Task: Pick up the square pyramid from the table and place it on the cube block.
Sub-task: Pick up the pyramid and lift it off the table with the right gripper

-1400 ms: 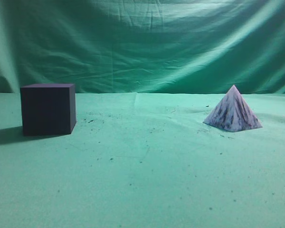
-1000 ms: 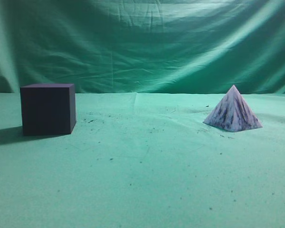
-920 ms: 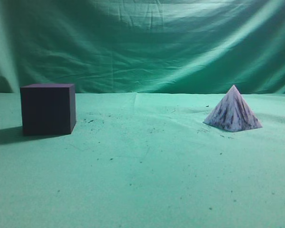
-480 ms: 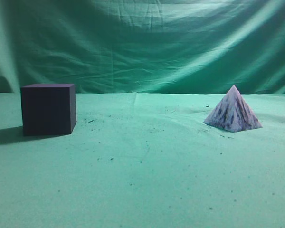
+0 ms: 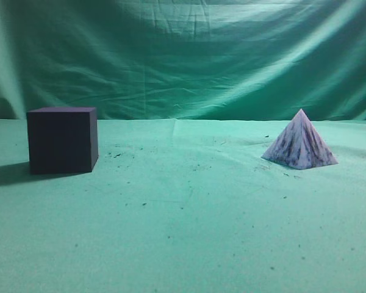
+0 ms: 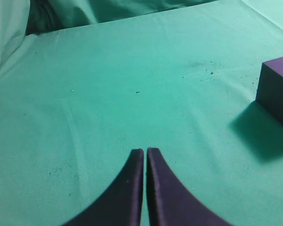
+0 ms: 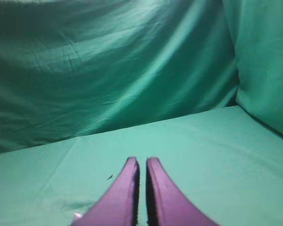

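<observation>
The square pyramid [image 5: 299, 141], pale with dark purple streaks, stands on the green table [image 5: 189, 220] at the right in the exterior view. A pale tip of it shows at the bottom of the right wrist view [image 7: 77, 216], left of the fingers. The dark purple cube block [image 5: 62, 140] stands at the left; its corner shows at the right edge of the left wrist view [image 6: 278, 87]. My left gripper [image 6: 145, 151] is shut and empty above bare cloth, left of the cube. My right gripper [image 7: 141, 161] is shut and empty. Neither gripper shows in the exterior view.
A wrinkled green backdrop [image 5: 183, 55] hangs behind the table and wraps round the sides [image 7: 264, 61]. Small dark specks [image 6: 203, 68] lie on the cloth between the cube and the pyramid.
</observation>
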`<state>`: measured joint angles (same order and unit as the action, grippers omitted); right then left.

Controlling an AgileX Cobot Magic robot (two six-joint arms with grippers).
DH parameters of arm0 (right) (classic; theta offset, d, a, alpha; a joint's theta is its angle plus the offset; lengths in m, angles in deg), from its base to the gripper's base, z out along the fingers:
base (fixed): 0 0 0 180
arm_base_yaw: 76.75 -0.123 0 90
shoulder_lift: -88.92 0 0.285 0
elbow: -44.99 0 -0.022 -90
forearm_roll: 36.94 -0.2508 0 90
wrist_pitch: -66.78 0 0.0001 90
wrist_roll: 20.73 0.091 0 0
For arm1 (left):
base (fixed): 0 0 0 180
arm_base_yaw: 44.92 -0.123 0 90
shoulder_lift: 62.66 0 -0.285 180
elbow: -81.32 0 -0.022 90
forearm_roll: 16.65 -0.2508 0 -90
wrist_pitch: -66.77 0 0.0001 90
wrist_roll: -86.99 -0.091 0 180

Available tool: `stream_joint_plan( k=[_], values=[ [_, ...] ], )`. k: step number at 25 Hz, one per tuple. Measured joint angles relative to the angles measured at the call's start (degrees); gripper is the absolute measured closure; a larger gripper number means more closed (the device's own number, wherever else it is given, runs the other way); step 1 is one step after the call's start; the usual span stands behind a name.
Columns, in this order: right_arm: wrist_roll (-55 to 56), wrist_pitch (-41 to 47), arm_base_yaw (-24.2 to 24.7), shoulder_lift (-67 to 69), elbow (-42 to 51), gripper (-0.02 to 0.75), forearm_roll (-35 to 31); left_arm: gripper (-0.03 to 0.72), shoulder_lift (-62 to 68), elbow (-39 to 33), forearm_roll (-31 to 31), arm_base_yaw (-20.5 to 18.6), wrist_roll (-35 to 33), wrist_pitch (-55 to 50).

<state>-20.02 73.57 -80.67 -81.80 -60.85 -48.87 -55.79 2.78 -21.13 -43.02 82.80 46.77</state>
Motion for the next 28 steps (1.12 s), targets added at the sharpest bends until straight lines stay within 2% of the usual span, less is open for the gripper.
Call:
stream_joint_plan(
  k=[8,13,15,21,24,26,28],
  values=[
    [-0.6,26.4,0.0,23.3,-22.2,0.738,0.9,0.688,0.0,0.0,0.0,0.0,0.0,0.0],
    [-10.8,39.1,0.0,37.0,-33.2,0.738,1.7,0.688,0.0,0.0,0.0,0.0,0.0,0.0],
    [-12.3,42.6,-1.6,42.2,-37.1,0.738,1.7,0.688,0.0,0.0,0.0,0.0,0.0,0.0],
    [-10.6,43.5,-14.4,57.0,-42.8,0.738,5.5,0.688,0.0,0.0,0.0,0.0,0.0,0.0],
    [-10.2,42.1,-19.2,65.2,-45.2,0.738,6.7,0.688,0.0,0.0,0.0,0.0,0.0,0.0],
    [-10.2,40.7,-22.1,69.9,-47.0,0.689,7.8,0.688,0.0,0.0,0.0,0.0,0.0,0.0],
    [-10.2,39.6,-23.7,74.5,-49.1,0.594,8.5,0.688,0.0,0.0,0.0,0.0,0.0,0.0]
  ],
)
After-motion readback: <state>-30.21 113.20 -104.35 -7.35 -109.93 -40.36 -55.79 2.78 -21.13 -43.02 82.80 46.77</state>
